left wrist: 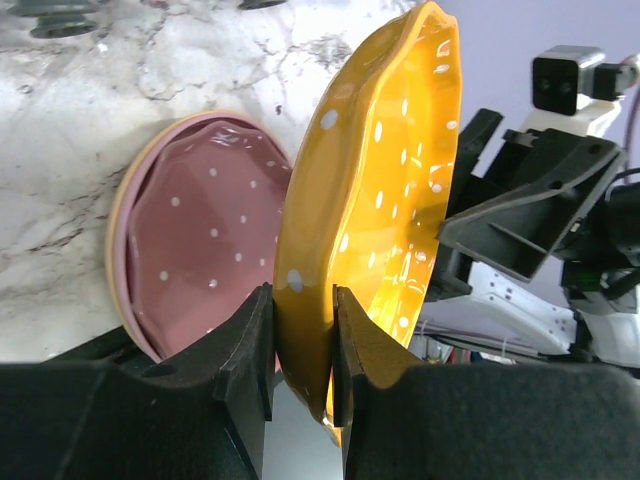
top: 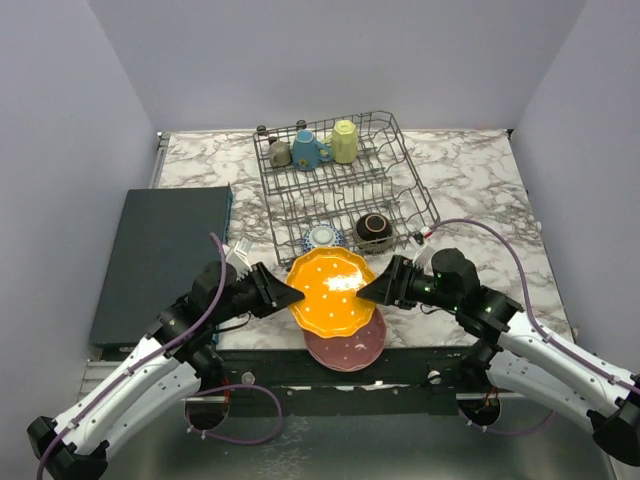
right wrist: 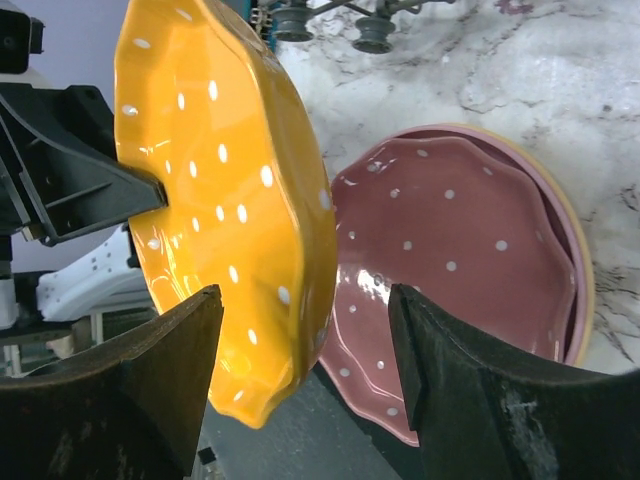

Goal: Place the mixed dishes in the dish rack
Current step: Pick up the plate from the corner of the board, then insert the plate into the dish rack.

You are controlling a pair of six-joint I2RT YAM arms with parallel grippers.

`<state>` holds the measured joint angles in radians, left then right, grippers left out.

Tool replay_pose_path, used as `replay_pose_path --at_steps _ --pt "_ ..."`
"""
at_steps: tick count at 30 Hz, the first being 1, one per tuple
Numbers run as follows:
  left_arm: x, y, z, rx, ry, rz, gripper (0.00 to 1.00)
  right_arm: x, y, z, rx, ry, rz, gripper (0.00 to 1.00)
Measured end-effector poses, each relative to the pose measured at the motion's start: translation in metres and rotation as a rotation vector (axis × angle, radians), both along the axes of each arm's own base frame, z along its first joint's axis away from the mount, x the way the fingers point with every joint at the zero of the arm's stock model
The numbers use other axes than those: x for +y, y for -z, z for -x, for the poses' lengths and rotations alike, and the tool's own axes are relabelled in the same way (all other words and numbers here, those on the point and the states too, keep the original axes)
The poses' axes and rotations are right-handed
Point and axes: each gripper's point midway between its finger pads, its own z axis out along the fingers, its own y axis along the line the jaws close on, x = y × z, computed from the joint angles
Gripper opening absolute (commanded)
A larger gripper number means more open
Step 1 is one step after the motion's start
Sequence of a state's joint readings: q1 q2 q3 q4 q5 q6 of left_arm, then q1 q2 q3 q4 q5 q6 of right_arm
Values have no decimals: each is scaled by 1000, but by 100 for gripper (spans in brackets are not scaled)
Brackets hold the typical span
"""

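Closest to me, at the near edge of the marble surface (top: 480, 190), a scalloped pink plate (top: 350, 345) with white dots lies flat, face up. Just above it I hold the scalloped orange plate (top: 333, 290), also white-dotted and lifted clear of the surface. The top view shows its full round face, while the wrist views see it at a slant.

My left end effector (left wrist: 300, 340) is clamped on the orange plate's left rim, one finger pressed against each face. My right end effector (right wrist: 300, 330) is at the opposite rim with its jaws spread wide. The plate's edge sits between the fingers, and a clear gap shows on the side toward the pink plate, so it is not gripping.

Beyond the plates stands the dish rack (top: 400, 160), a grey wire basket. At its near end sit a small patterned bowl (top: 322, 237) and a brown bowl (top: 374, 229). Along its far end are a grey mug (top: 280, 153), a blue mug (top: 307, 150) and a yellow mug (top: 344, 142). Left of the rack lies a dark flat mat (top: 160, 255).
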<state>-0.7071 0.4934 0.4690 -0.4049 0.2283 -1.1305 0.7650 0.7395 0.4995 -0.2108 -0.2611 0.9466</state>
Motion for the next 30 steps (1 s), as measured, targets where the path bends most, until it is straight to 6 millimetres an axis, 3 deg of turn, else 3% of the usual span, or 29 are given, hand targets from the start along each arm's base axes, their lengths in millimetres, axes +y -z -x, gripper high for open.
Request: replay_pose_path --at_steps 5,13,30 --pt "-2 -21 1 -26 6 52 0 7 -11 6 2 -30 -80 73" --pt "-4 -37 6 -40 16 120 0 14 -27 18 -3 -81 -226 73" --pt "-13 -61 8 -76 50 210 0 20 -72 30 -54 -135 -464 57"
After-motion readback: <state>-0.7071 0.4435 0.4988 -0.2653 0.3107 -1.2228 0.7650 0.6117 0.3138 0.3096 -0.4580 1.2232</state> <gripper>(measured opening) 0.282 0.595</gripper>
